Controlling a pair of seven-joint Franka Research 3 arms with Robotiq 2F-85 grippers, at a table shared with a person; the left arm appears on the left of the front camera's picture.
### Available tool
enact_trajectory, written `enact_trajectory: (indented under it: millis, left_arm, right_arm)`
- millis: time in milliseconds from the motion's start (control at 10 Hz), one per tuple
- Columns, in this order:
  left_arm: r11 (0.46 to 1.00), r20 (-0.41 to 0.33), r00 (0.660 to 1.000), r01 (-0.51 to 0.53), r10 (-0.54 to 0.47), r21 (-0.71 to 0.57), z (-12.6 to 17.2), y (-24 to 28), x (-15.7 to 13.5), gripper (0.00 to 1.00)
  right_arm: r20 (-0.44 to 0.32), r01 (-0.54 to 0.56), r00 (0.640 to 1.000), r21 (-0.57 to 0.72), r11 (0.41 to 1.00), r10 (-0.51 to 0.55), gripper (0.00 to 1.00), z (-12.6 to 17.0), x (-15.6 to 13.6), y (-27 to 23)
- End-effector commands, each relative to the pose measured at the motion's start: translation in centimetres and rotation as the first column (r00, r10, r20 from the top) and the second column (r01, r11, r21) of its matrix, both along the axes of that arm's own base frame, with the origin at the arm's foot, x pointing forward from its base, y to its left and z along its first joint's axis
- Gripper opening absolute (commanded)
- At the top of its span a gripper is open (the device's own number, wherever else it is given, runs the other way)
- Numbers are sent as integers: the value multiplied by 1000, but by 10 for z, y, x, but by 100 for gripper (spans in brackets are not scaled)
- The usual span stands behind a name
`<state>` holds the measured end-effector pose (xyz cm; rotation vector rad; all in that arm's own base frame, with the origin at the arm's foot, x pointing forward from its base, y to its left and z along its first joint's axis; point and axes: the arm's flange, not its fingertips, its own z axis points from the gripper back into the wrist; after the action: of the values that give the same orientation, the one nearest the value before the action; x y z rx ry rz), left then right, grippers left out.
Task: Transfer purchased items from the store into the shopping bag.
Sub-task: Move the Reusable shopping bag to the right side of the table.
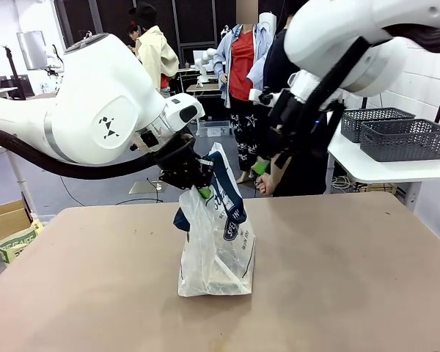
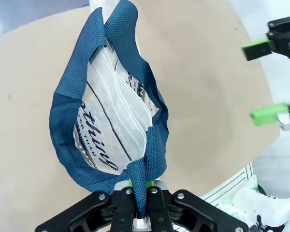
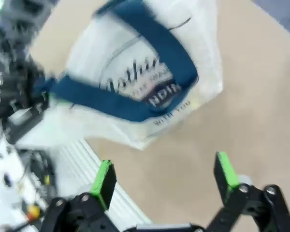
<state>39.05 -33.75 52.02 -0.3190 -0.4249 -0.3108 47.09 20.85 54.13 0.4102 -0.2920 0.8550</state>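
**Item 1: bag** [image 1: 218, 249]. Stands mid-table, well in from all edges, base on table [image 1: 352, 293]. Top is pulled up toward the left edge. Mouth narrow, sides folded in.

**Item 2: L gripper** [image 2: 141, 195]. Jaws fully closed, pinching one blue strap [image 2: 147, 154]. Carries the bag's top.

**Item 3: R gripper** [image 3: 165, 176]. Jaws wide, nothing in them. Hangs right of bag, toward far edge.

**Handling note (judgement).** Step is prob. presenting the mouth for loading. L should grip firm and lift strap so mouth gapes. R should bring goods straight down over the opening, clear of strap.
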Motion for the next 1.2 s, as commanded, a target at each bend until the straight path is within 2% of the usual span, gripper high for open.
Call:
enact_trajectory:
  millis: [0, 200, 300, 500, 600, 700, 1100]
  left_arm:
    - [1000, -6, 1000, -6, 6, -6, 1, 2, -1, 0]
    - [1000, -6, 1000, -6, 6, -6, 1, 2, -1, 0]
    - [1000, -6, 1000, -6, 6, -6, 1, 2, -1, 0]
    - [1000, -6, 1000, -6, 6, -6, 1, 2, -1, 0]
    - [1000, -6, 1000, -6, 6, -6, 1, 2, -1, 0]
    - [1000, -6, 1000, -6, 6, -6, 1, 2, -1, 0]
    - [1000, -6, 1000, -6, 6, -6, 1, 2, -1, 0]
  right_arm:
    - [163, -179, 971, 24, 984, 172, 100, -6, -25, -36]
    - [293, -308, 913, 44, 950, 283, 100, -8, -33, -61]
    - [334, -334, 894, 56, 941, 298, 100, -8, -31, -74]
    - [397, -322, 884, 132, 938, 247, 100, -6, -29, -94]
    - [403, -309, 890, 185, 933, 215, 100, -3, -27, -98]
    - [359, -313, 893, 57, 948, 273, 100, 3, -27, -90]
    - [359, -313, 893, 57, 948, 273, 100, 3, -27, -90]
